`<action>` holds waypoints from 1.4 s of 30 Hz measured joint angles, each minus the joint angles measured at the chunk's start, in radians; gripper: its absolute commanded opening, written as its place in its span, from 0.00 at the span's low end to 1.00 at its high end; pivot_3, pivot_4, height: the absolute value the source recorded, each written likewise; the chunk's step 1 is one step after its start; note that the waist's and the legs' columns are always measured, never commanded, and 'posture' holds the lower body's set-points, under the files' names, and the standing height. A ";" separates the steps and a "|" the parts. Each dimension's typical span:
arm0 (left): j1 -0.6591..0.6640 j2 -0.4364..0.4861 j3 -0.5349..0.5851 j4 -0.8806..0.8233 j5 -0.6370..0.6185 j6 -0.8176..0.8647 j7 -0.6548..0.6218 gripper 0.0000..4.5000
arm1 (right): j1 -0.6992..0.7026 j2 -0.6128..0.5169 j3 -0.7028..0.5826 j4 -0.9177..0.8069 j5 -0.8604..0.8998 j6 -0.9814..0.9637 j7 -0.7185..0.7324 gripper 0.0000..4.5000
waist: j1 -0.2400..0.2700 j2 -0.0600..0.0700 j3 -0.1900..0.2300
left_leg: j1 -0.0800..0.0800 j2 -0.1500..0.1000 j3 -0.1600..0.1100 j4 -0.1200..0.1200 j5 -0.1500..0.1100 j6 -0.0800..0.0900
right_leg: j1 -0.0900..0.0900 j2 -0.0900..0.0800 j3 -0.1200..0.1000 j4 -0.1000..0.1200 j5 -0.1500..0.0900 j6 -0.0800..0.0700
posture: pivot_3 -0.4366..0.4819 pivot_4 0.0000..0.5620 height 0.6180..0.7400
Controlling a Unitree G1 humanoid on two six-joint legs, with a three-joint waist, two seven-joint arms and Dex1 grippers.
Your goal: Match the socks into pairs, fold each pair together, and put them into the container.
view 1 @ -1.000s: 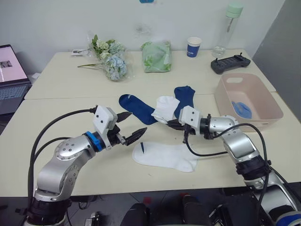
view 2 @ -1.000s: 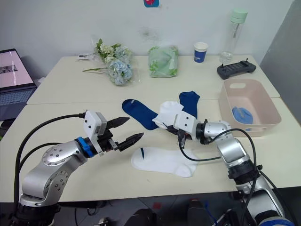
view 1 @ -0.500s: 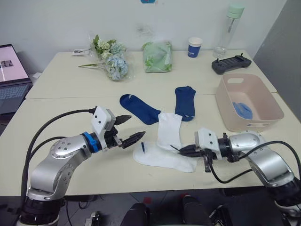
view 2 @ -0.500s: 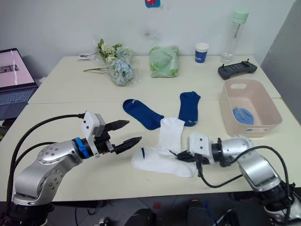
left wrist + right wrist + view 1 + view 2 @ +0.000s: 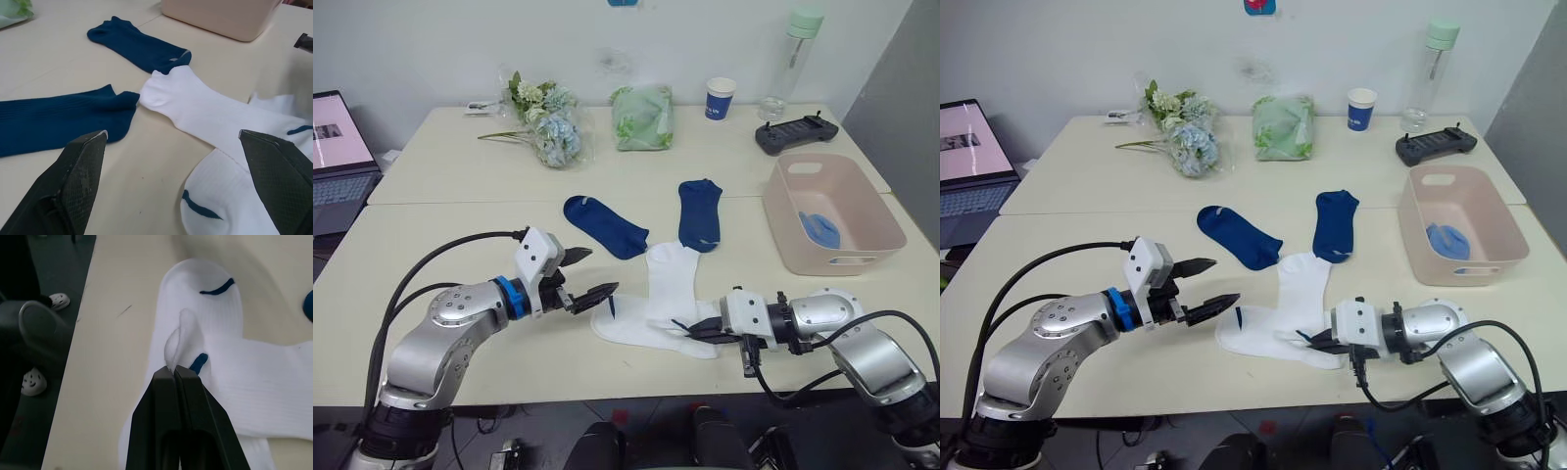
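The right gripper point(image 5: 174, 371), jaws pinched closed on a fold of a white sock point(image 5: 674, 284), rests at the near edge of the surface point(image 5: 460, 220); the left gripper point(image 5: 588, 277), jaws wide open and empty, hovers left of the crossed white socks point(image 5: 1278, 323); farther off lie two navy socks point(image 5: 604, 226); the container point(image 5: 862, 201) stands far right.

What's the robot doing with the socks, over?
Right gripper shut on a white sock laid across the other white sock. Left gripper open beside them. Two navy socks loose. Container unblocked.
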 measured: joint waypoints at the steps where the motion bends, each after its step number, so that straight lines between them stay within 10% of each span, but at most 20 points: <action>1: 0.000 0.000 0.000 -0.001 0.000 0.000 -0.005 1.00 | -0.009 0.007 0.000 0.000 0.001 0.006 -0.002 0.00 | 0.000 0.000 0.000 | 0.000 0.000 0.000 0.000 0.000 0.000 | 0.000 0.000 0.000 0.000 0.000 0.000 | 0.48 0.27 1.00; 16: -0.288 -0.140 -0.215 0.339 0.215 -0.170 -0.041 1.00 | 0.048 -0.103 -0.013 -0.022 0.044 0.026 0.064 0.00 | 0.024 -0.001 0.000 | 0.000 -0.002 -0.001 0.001 0.000 0.000 | 0.003 0.000 -0.002 -0.004 0.001 0.000 | 0.48 0.27 1.00; 30: -0.803 -0.451 -0.365 1.335 0.515 -0.562 -0.125 1.00 | 0.034 -0.064 0.014 -0.017 0.018 0.038 -0.003 0.00 | 0.019 -0.002 0.001 | -0.003 -0.004 0.000 0.001 -0.001 0.001 | 0.002 0.000 -0.004 -0.008 0.002 0.002 | 0.48 0.27 1.00; 42: -0.851 -0.474 -0.347 1.451 0.566 -0.667 -0.187 0.18 | 0.034 -0.055 0.013 -0.060 0.034 0.096 -0.049 0.00 | 0.019 -0.002 0.001 | -0.002 -0.004 0.000 0.002 -0.001 0.001 | 0.004 0.001 -0.003 -0.008 0.003 0.004 | 0.48 0.27 1.00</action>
